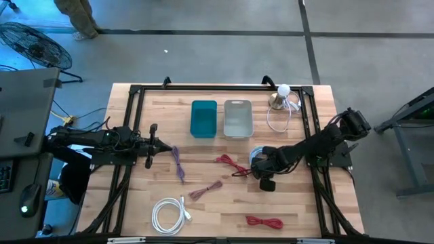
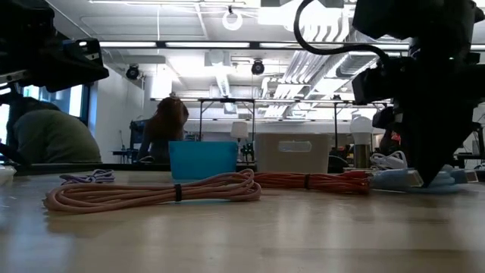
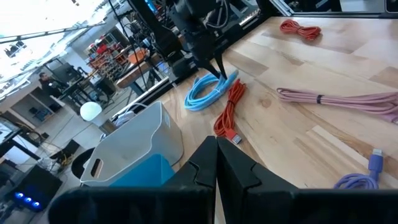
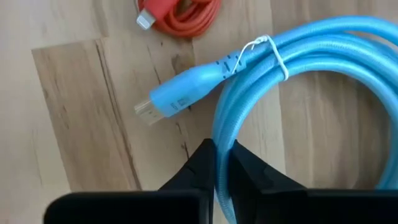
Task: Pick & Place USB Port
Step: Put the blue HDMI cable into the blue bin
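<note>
The right gripper (image 4: 214, 163) had its fingers (image 4: 196, 168) pinched together on a strand of the blue cable (image 4: 298, 68), which lay coiled on the counter (image 1: 298, 210) right of centre; the coil was bound with a thin white tie, and its plug end pointed toward a red cable (image 4: 186, 15) just beside it. Seen from above, that gripper (image 1: 261, 168) sat over the blue coil (image 1: 258, 155), with the red cable (image 1: 230, 164) stretching away from it toward the middle of the counter. In the left wrist view the right arm's fingers came down onto the blue cable (image 3: 208, 92) next to the red one (image 3: 229, 115). The left gripper (image 1: 166, 146) hung over the left side of the counter with its fingers (image 3: 239, 174) closed together on nothing. Near it lay a purple cable (image 1: 178, 163), and further forward a pink cable (image 1: 205, 191), a white cable (image 1: 169, 215) coiled in a loop, and a second red cable (image 1: 264, 221). At the back of the counter a blue bin (image 1: 203, 118) and a white bin (image 1: 237, 118) stood side by side, with a lamp (image 1: 281, 95) and a white cord (image 1: 278, 118) to their right.
</note>
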